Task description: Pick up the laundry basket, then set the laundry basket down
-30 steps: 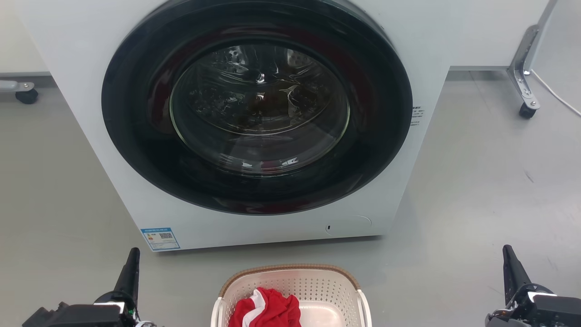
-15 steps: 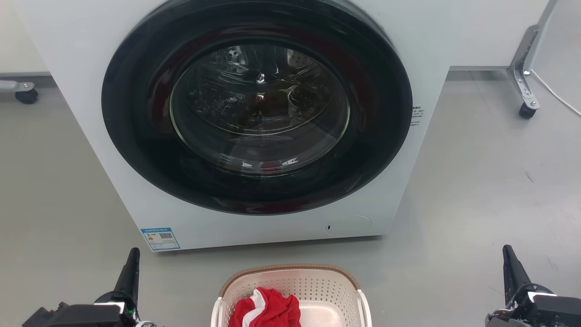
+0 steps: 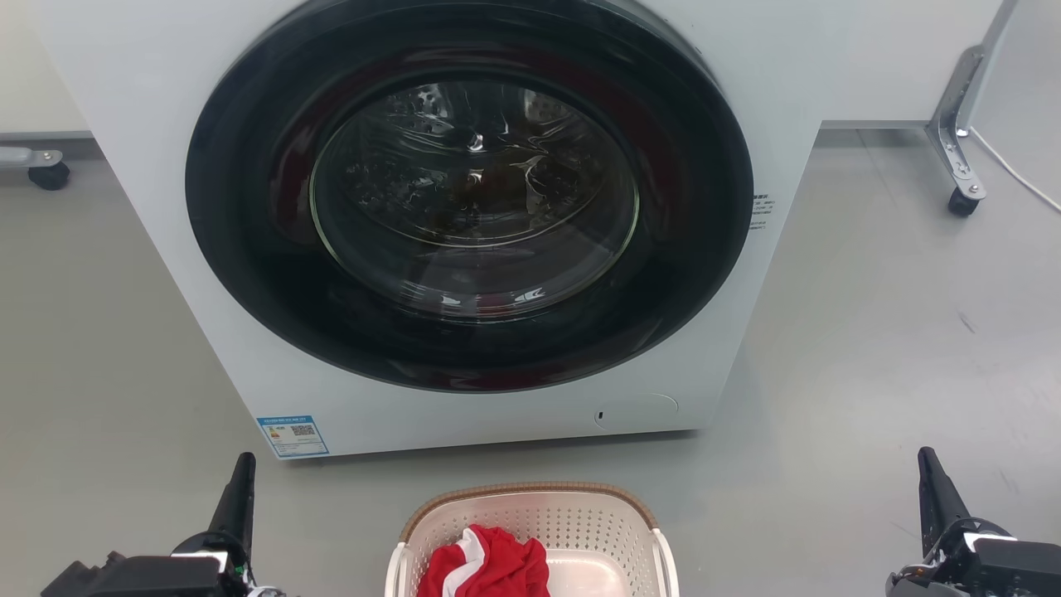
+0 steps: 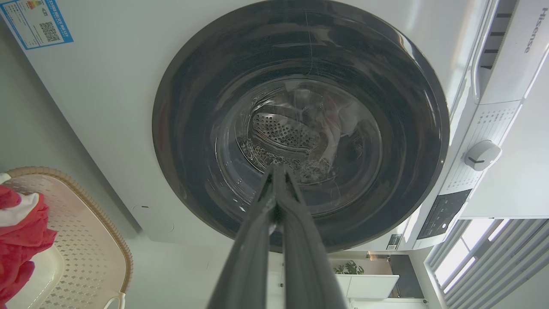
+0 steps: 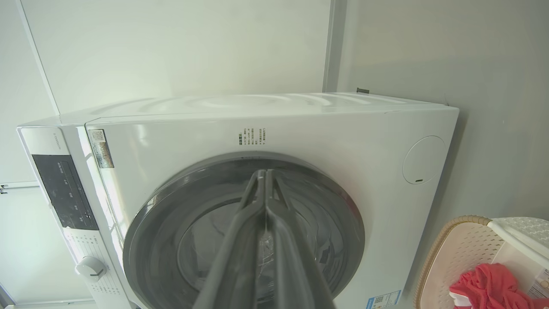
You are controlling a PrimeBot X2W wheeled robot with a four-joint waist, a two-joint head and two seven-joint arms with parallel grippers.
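Note:
The laundry basket (image 3: 580,518), cream-white with perforated walls and a brown woven-look rim, stands on the floor at the bottom centre of the head view, a red and white cloth (image 3: 485,564) inside. Its rim also shows in the left wrist view (image 4: 107,240) and the right wrist view (image 5: 437,253). My left gripper (image 3: 243,468) points up at the lower left, apart from the basket, fingers pressed together and holding nothing (image 4: 276,171). My right gripper (image 3: 928,464) stands at the lower right, also apart from it, its fingers closed and empty (image 5: 262,175).
A white front-loading washing machine (image 3: 149,99) with a closed dark round door (image 3: 468,195) stands right behind the basket. Grey floor (image 3: 895,332) spreads to both sides. A wheeled metal leg (image 3: 957,157) stands at the far right and a caster (image 3: 46,174) at the far left.

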